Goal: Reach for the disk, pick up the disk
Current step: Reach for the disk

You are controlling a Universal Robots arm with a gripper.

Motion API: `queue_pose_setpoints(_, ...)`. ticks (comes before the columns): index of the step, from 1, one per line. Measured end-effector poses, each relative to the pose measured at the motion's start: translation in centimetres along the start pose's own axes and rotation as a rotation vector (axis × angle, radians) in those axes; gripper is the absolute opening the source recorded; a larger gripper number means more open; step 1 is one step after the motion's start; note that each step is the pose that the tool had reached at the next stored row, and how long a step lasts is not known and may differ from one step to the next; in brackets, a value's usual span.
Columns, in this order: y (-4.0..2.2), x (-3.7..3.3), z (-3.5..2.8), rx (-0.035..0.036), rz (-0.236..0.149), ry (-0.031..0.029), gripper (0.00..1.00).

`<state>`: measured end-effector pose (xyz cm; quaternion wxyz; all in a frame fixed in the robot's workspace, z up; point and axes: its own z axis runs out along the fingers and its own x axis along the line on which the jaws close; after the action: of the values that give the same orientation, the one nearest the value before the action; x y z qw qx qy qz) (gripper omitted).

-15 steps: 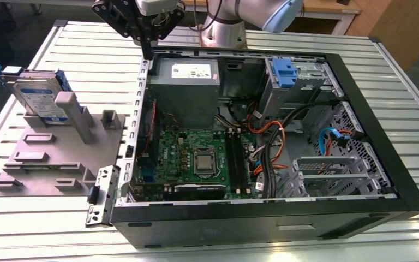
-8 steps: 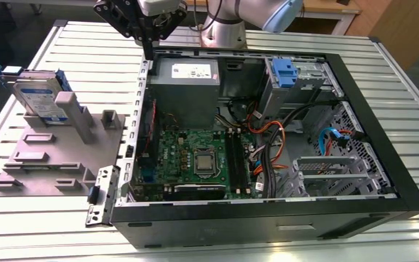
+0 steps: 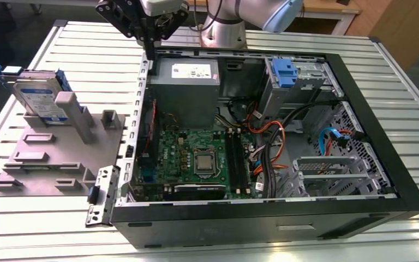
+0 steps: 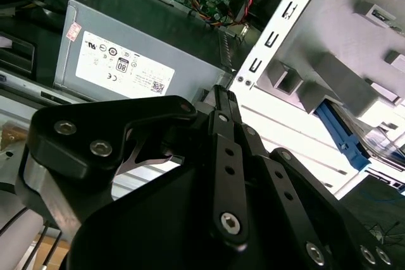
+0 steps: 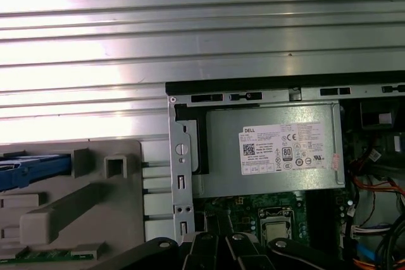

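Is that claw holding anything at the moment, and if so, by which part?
Nothing. The claw hangs empty above the edge of the computer case, while the disk stands apart in the grey holder, untouched.

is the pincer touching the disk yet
Apart. The exterior view shows the pincer over the computer case edge and the disk on the grey holder, a clear gap between them.

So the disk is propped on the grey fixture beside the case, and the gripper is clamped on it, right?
Not quite. The disk does lean on the grey fixture beside the case, but the gripper is not on it: in the exterior view it hangs over the case's edge by the power supply, apart from the disk.
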<state>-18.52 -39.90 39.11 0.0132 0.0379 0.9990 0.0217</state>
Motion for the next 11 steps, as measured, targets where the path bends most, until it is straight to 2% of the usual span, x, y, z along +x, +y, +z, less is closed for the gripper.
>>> queue_pose_setpoints(11,0.00,-0.08,0.09,-0.0002,0.000,-0.0001,0.11)
